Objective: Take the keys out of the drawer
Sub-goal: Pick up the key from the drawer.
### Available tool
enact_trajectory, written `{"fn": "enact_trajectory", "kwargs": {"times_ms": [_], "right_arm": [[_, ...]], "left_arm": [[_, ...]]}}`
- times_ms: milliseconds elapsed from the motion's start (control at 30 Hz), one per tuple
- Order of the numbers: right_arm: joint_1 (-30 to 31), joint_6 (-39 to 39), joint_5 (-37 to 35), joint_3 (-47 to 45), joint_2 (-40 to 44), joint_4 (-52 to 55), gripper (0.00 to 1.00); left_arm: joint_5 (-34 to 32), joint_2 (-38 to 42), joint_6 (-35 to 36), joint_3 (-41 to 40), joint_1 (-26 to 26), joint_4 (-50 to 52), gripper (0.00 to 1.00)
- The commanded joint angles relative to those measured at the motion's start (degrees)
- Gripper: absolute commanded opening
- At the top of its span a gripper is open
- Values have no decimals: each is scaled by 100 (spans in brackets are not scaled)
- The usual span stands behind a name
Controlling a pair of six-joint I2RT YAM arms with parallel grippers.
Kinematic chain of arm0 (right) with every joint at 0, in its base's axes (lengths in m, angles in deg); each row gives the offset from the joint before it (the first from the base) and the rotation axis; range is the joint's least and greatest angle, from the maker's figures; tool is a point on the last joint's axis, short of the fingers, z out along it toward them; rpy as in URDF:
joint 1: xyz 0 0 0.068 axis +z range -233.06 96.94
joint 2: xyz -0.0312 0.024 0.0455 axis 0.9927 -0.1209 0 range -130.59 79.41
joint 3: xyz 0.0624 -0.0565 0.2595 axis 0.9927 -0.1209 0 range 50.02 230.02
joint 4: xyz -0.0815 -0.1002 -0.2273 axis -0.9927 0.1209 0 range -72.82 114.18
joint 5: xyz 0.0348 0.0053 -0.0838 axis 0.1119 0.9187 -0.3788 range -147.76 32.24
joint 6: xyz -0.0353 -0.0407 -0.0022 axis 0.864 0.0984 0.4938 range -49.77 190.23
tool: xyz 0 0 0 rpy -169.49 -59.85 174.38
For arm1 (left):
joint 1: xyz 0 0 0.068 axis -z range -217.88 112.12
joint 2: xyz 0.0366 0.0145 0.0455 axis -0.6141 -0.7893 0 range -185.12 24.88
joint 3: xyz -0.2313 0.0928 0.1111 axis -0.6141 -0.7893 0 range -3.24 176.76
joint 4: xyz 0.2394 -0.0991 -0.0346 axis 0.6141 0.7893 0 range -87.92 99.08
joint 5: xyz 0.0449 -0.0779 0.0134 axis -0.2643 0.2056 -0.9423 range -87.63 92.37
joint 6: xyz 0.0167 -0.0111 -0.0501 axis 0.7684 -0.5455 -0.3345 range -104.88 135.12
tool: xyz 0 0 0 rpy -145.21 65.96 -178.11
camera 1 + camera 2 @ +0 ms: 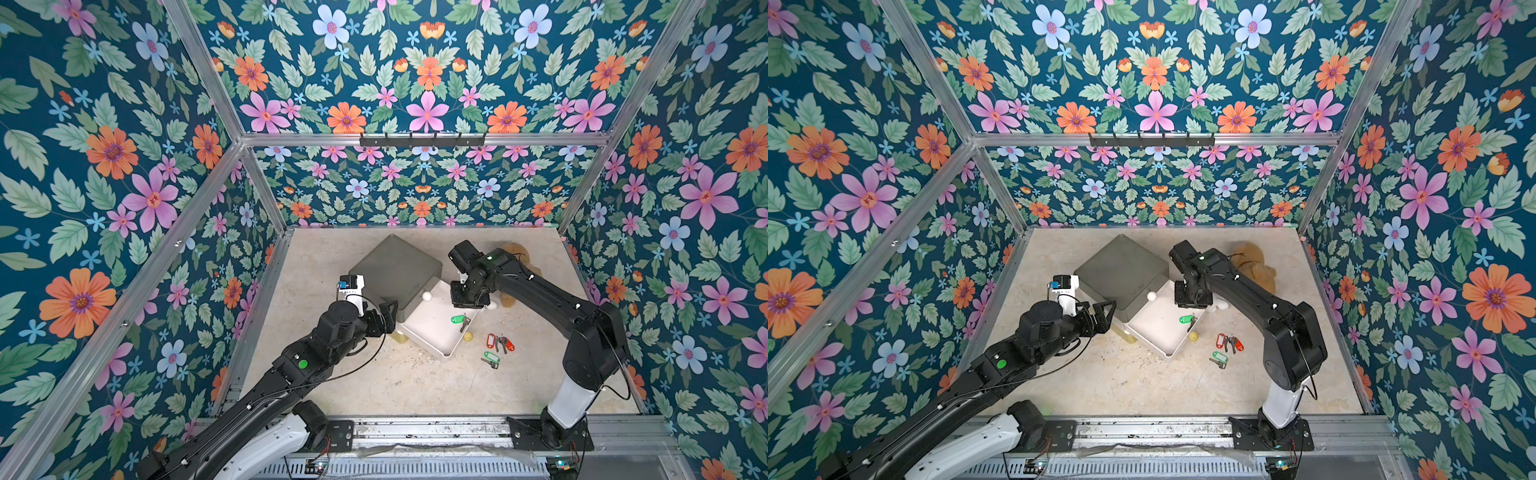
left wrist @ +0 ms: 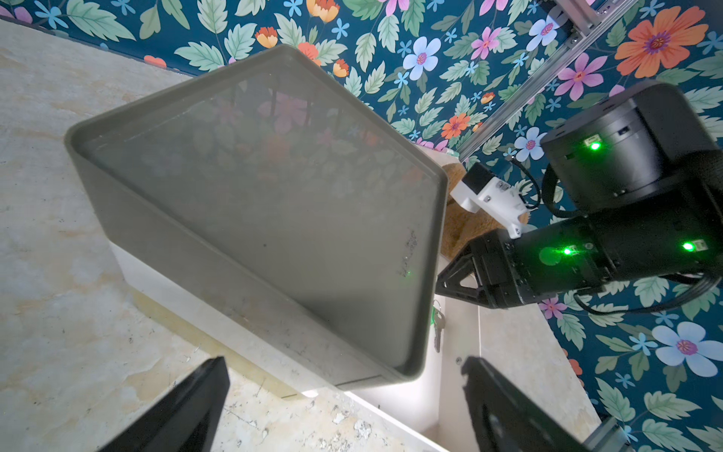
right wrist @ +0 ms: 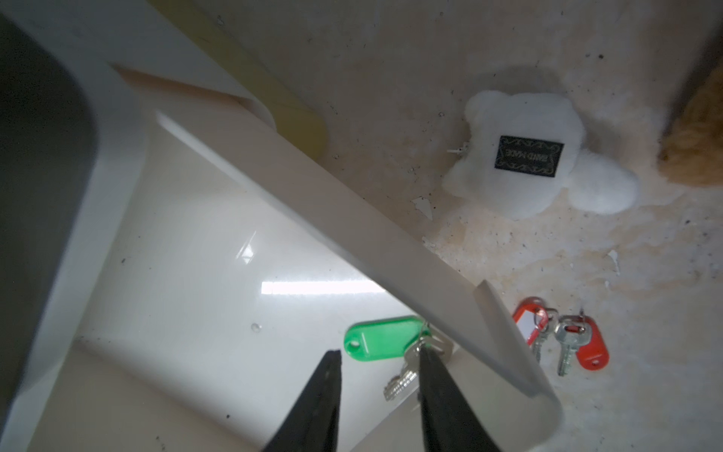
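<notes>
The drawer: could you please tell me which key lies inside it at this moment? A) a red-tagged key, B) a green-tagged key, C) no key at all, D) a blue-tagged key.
B: a green-tagged key lies on the white floor of the drawer, while the two red-tagged keys lie outside it on the table.

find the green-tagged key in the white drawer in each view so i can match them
In a top view: green-tagged key beside the drawer wall, under the right claw.
In a top view: the key, same spot.
Left wrist: the metal key and a bit of its green tag peek past the grey box edge.
Right wrist: the key just beyond the right claw, against the drawer wall.
Shared landmark: the white drawer.
</notes>
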Motion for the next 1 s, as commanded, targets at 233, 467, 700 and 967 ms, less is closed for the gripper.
{"fn": "enact_trajectory", "kwargs": {"times_ms": [233, 467, 700, 967], "right_arm": [[62, 113, -436, -109, -130, 253, 39], [61, 170, -466, -157, -243, 184, 37], [59, 196, -458, -175, -342, 160, 33], [89, 231, -568, -36, -485, 386, 30]], "left_arm": [[-53, -21, 85, 43, -3, -25, 99], [-57, -20, 42, 37, -8, -12, 99], [-111, 24, 33, 28, 0, 18, 99], [-162, -2, 60, 47, -5, 44, 99]]}}
